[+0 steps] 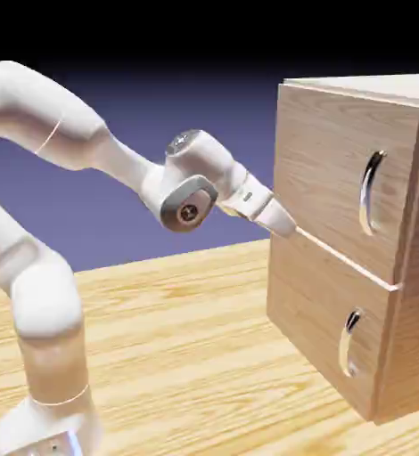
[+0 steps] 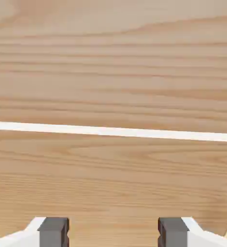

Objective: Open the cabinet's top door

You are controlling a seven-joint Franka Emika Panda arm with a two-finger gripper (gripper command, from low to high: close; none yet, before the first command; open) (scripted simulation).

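Note:
The light oak cabinet (image 1: 373, 86) stands at the right in the exterior view. Its top door (image 1: 329, 160) is flush and closed, with a curved silver handle (image 1: 370, 191) near the panel's right edge. My gripper (image 1: 289, 227) points at the cabinet front's left edge, level with the seam (image 1: 347, 258) under the top door and far from the handle. In the hand view, wood grain fills the picture, crossed by the pale seam (image 2: 113, 131). There my gripper (image 2: 113, 234) is open, its grey fingertips (image 2: 53, 230) apart with nothing between them.
Below the seam is the shorter lower panel (image 1: 316, 307) with its own silver handle (image 1: 349, 343). The cabinet rests on a wooden table (image 1: 186, 356). My arm's base (image 1: 44, 419) rises at the lower left.

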